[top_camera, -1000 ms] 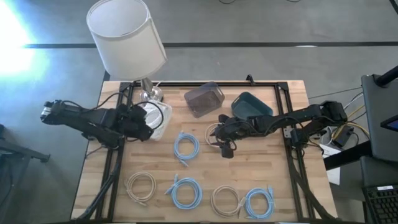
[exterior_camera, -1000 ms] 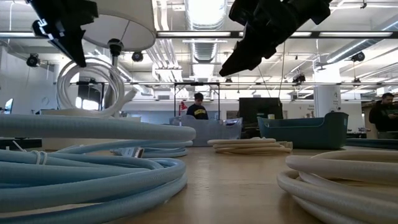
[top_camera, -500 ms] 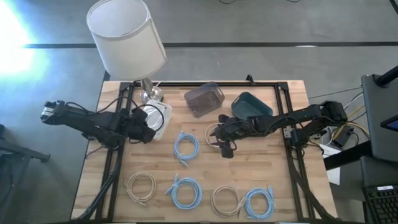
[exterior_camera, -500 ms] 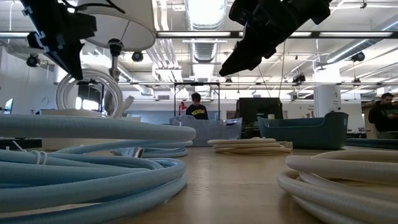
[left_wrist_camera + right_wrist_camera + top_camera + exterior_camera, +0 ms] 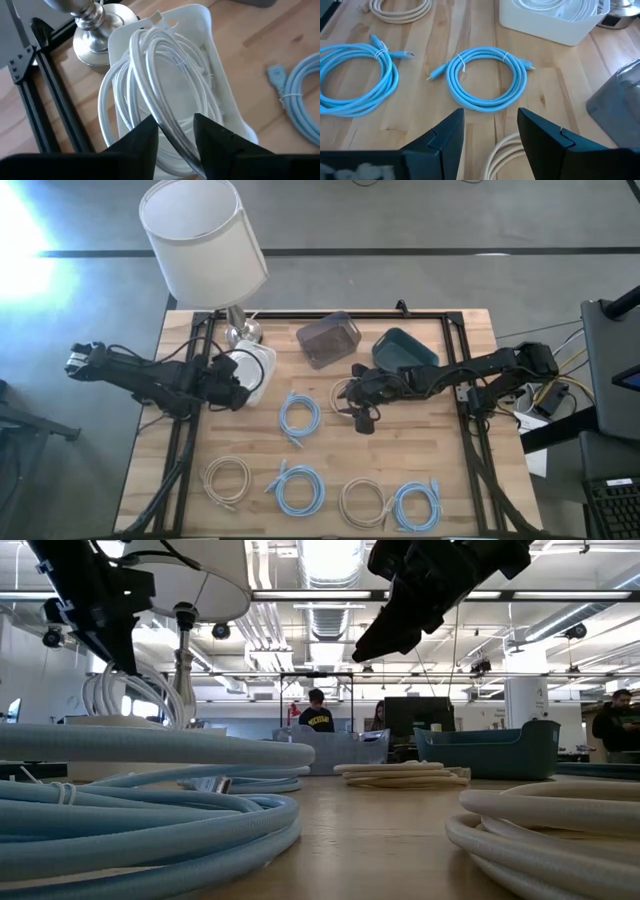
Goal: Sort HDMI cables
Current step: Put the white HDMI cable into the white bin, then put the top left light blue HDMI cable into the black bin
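Left hand (image 5: 172, 135) releases a white coiled cable (image 5: 165, 90) over the white plastic bin (image 5: 262, 368), left of centre. Right hand (image 5: 490, 130), open and empty, hovers mid-table. Six blue and tan coils look unsorted.

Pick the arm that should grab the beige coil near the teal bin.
Right. Its open hand hovers just beside the beige coil, while the left hand is occupied, releasing a white cable over the white bin.

Left end effector (image 5: 175, 135) opening — right end effector (image 5: 490, 135) agape, hovering.
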You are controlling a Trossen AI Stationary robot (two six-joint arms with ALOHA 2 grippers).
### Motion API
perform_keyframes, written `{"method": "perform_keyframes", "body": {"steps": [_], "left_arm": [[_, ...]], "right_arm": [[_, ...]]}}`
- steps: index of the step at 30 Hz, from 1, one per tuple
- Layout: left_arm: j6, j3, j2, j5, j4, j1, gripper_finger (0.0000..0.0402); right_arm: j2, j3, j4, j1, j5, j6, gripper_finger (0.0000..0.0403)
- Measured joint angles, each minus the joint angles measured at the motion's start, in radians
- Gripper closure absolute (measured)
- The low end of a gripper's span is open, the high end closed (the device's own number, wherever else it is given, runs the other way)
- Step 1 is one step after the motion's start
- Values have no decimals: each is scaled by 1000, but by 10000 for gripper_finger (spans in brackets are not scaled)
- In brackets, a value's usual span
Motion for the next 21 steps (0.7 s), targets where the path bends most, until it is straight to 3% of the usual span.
{"method": "perform_keyframes", "body": {"steps": [13, 21], "left_arm": [[166, 142, 0, 6, -42, 0, 243], [234, 167, 0, -7, -40, 0, 243]], "right_arm": [[2, -3, 128, 0, 0, -7, 218], [119, 0, 216, 0, -2, -9, 218]]}}
